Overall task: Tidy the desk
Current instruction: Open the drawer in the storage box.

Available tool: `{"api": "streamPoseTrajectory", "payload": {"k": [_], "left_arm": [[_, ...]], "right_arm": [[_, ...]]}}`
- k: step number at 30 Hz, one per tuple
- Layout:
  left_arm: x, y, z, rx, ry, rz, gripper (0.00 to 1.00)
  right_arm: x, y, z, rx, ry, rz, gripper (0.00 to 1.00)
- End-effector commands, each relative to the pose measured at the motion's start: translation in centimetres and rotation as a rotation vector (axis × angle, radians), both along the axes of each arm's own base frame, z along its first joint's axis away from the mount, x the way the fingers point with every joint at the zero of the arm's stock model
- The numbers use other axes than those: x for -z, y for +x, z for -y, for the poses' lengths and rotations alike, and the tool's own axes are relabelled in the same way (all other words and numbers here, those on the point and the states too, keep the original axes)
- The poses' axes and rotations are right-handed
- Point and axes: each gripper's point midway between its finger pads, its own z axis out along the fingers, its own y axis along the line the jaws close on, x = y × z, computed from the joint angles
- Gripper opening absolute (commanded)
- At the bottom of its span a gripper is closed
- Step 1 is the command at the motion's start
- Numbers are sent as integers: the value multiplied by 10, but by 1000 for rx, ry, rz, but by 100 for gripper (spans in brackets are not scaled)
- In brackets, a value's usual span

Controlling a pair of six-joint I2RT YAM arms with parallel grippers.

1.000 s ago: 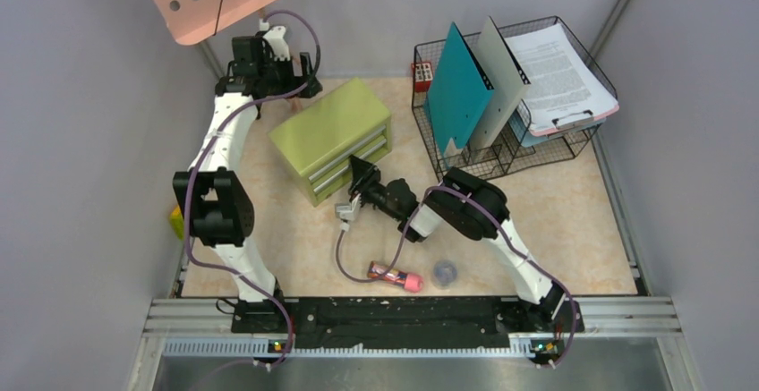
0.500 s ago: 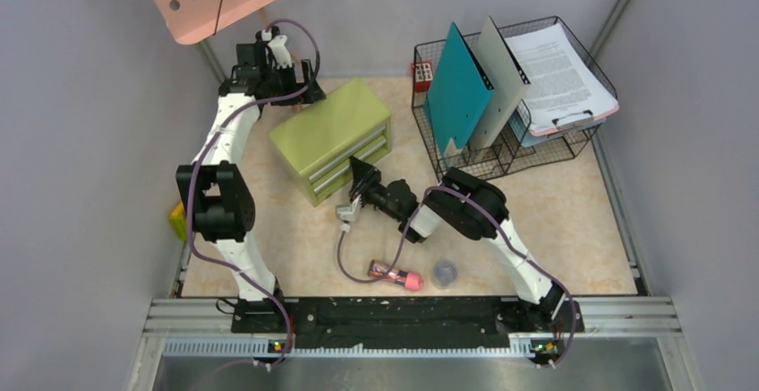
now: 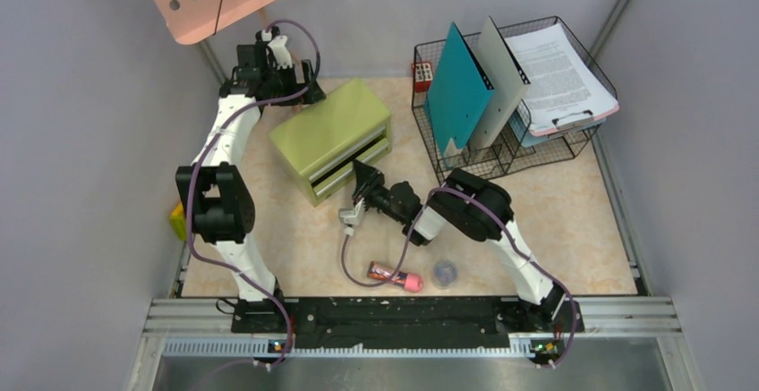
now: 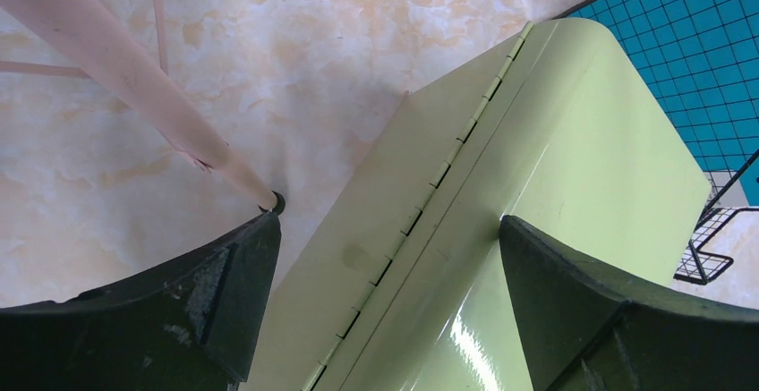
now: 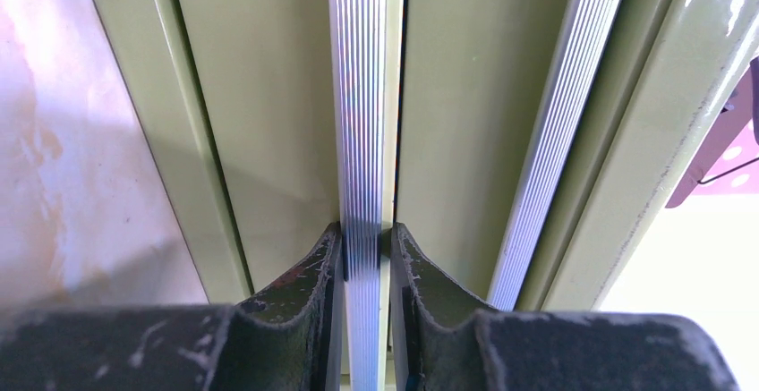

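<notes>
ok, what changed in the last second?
Right claw closed on the ribbed drawer handle of the green drawer box and pulled back slightly; a dark gap now shows in the box front. Left claw, open, edged closer over the box's rear edge. Pink marker and wire rack stayed put.

Top view: we've got even, diffuse light, fairly bright, no hard shadows. Only faint soft shading on the desk (image 3: 555,221) beside the green box (image 3: 333,136). Focus is fine across the frame.

Left wrist: box lid is sharp, with a white glare streak on it at lower centre. The left arm's fingers (image 4: 179,319) in the bottom corners read near-black, with little detail.

Right wrist: a patch at the right edge, just above the finger, is blown out to white and the upper left has a purplish wash. The ribbed handle (image 5: 362,96) shines. The right arm's fingers (image 5: 304,275) are dark and soft.
</notes>
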Motion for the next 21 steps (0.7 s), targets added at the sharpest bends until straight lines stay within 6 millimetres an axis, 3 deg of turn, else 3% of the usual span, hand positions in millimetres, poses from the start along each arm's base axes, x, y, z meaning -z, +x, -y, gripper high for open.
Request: {"api": "streamPoseTrajectory", "payload": {"k": [1, 21], "left_arm": [[31, -14, -17, -39, 83, -92, 96], [30, -16, -28, -59, 145, -90, 96]], "right_arm": [[-26, -10, 1, -9, 40, 13, 0], [-26, -64, 41, 4, -9, -14, 1]]}}
